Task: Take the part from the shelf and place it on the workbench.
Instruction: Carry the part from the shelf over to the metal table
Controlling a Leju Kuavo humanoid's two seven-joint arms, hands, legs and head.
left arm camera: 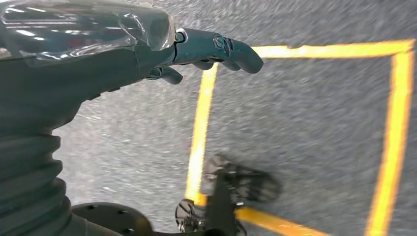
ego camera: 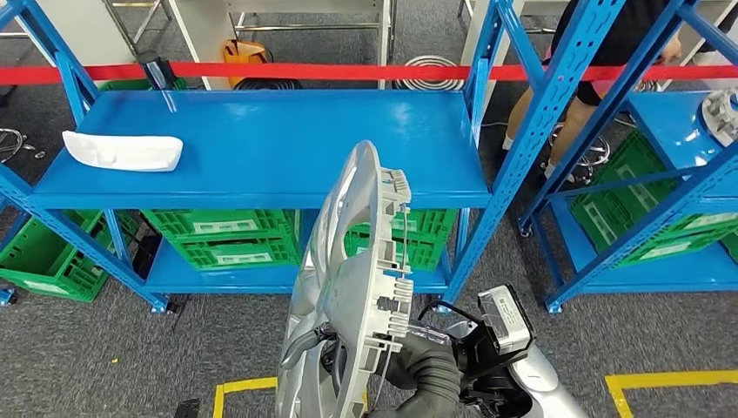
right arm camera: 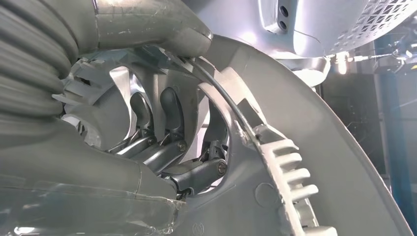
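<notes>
The robot stands in front of a blue shelf [ego camera: 261, 144] with its right hand [ego camera: 348, 353] clamped on a silver wheel cover [ego camera: 344, 287], the part it has to carry. The cover is held upright, edge-on to the robot, its shiny face turned to the robot's left and its ribbed, clipped back to the right. It hangs in the air in front of the shelf, clear of the boards. From the right wrist, dark fingers [right arm camera: 169, 110] pass through an opening between the cover's spokes and curl around the plastic, with the wire ring and a toothed clip of the rim just beside them.

The left hand [left arm camera: 196, 49] hangs low over grey carpet [left arm camera: 305, 128] marked with yellow tape lines [left arm camera: 199, 128]. It holds nothing; its fingers reach out fairly straight and close side by side, so it reads as open.

On the upper board of the shelf, far to the left, lies a white moulded part [ego camera: 122, 150]. Green crates [ego camera: 226, 237] sit on the lower board. A red tape [ego camera: 348, 71] runs across behind the shelf. To the right stands a second blue shelf [ego camera: 670, 131] with another silver part [ego camera: 722, 113] at its edge, and a person [ego camera: 609, 52] stands behind it.
</notes>
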